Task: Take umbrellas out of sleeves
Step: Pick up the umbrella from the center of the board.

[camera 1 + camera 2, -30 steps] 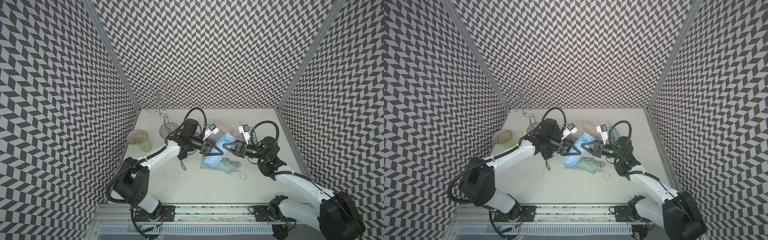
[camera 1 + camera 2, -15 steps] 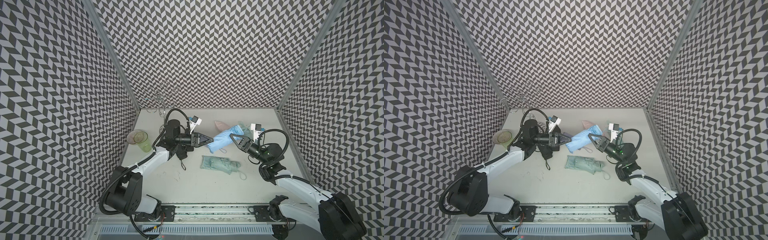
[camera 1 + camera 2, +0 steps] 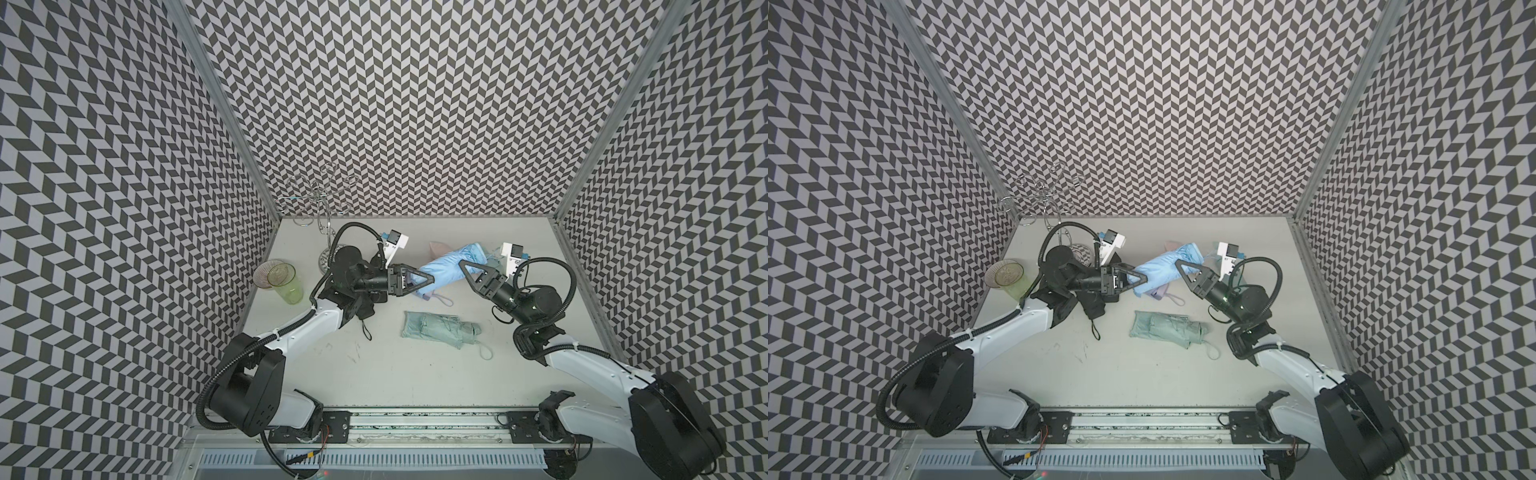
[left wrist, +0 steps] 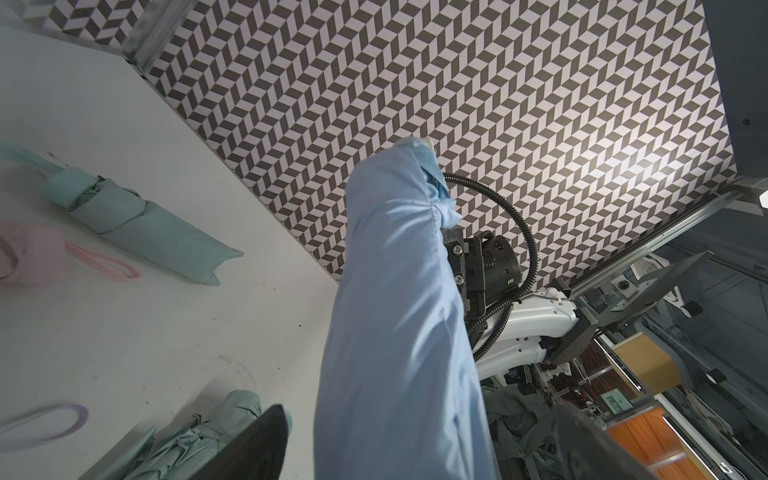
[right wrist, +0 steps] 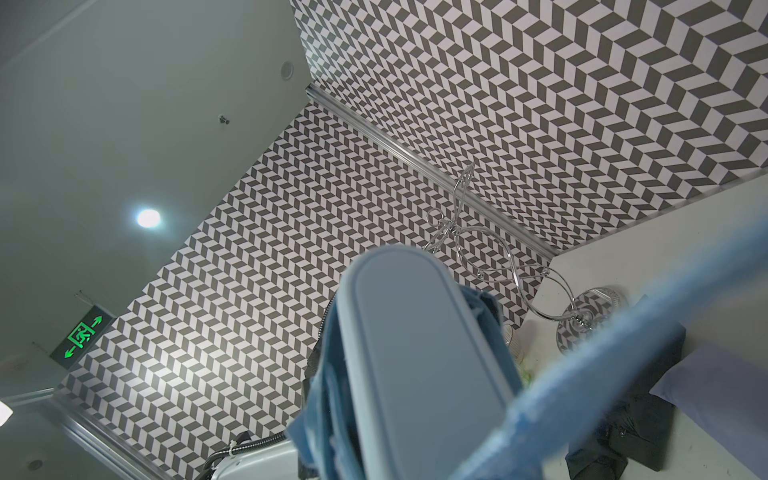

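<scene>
A light blue umbrella in its light blue sleeve (image 3: pixel 446 270) (image 3: pixel 1160 272) hangs above the table between my two arms. My right gripper (image 3: pixel 464 266) (image 3: pixel 1180 266) is shut on its handle end; the grey-blue handle (image 5: pixel 419 357) and a blue wrist loop (image 5: pixel 602 374) fill the right wrist view. My left gripper (image 3: pixel 422 279) (image 4: pixel 415 449) is open, its fingers (image 4: pixel 257 444) standing either side of the sleeve's (image 4: pixel 399 311) other end. A bare mint green umbrella (image 3: pixel 440 330) lies on the table in front.
A black umbrella (image 3: pixel 365 307) lies under my left arm. Lilac fabric (image 3: pixel 426 294) sits below the blue bundle, with pink (image 3: pixel 438 248) and mint (image 4: pixel 145 224) ones at the back. Two plastic cups (image 3: pixel 284 282) and a wire rack (image 3: pixel 320 199) stand at the back left.
The blue bundle has risen from beside the mint umbrella and moved toward the back. My left jaws have opened wide and drawn back to the sleeve's end. The right gripper stays shut.
</scene>
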Action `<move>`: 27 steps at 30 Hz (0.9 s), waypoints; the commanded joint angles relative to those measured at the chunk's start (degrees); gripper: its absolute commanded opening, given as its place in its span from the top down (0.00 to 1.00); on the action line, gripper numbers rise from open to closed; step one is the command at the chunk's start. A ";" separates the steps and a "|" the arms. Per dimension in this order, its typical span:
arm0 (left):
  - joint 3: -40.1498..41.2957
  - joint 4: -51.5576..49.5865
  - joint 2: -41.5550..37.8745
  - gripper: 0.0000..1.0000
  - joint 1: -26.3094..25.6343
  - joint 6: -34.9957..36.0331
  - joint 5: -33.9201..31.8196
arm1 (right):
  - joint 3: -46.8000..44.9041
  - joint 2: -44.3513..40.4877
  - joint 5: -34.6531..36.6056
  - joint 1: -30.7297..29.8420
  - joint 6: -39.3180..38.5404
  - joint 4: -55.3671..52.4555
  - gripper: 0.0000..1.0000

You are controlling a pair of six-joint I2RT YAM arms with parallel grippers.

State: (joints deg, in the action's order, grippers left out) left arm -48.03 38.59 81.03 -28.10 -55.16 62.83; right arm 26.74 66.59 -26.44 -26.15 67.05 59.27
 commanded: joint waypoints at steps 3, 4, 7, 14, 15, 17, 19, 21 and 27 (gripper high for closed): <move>-0.91 3.92 0.54 0.06 -0.99 -1.48 -0.39 | 2.08 -0.41 0.63 -0.72 0.85 8.05 0.75; -0.97 3.95 0.52 0.07 -0.93 -1.43 -0.42 | 2.09 -0.33 0.30 -0.79 0.87 8.06 0.75; -1.63 4.08 0.75 0.13 -0.92 -1.33 -0.68 | 1.66 -0.14 -0.19 -1.07 1.06 8.34 0.75; -2.84 6.13 2.51 0.34 -0.84 -2.94 0.02 | 1.21 -0.15 0.29 -1.55 1.07 7.97 0.74; -2.73 6.43 2.69 0.39 -0.83 -3.10 0.18 | 1.29 -0.06 0.14 -1.67 1.07 8.22 0.74; -2.60 6.50 2.74 0.53 -0.87 -3.05 0.27 | 1.29 0.14 0.13 -1.71 1.24 8.23 0.73; -2.43 6.41 2.93 0.58 -0.67 -2.94 0.79 | 1.30 0.30 0.11 -1.91 1.24 8.25 0.72; -2.16 6.15 2.89 0.66 -0.17 -2.75 1.22 | 1.21 0.30 0.07 -1.95 1.24 8.15 0.70; -3.17 1.67 2.47 0.81 2.16 0.37 4.63 | 0.62 -0.94 -0.45 -1.90 -0.07 5.09 0.45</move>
State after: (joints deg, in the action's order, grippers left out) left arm -49.15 40.99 83.94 -27.18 -57.23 64.47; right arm 26.74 67.09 -26.48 -27.64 66.83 60.27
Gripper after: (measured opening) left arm 0.339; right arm 0.496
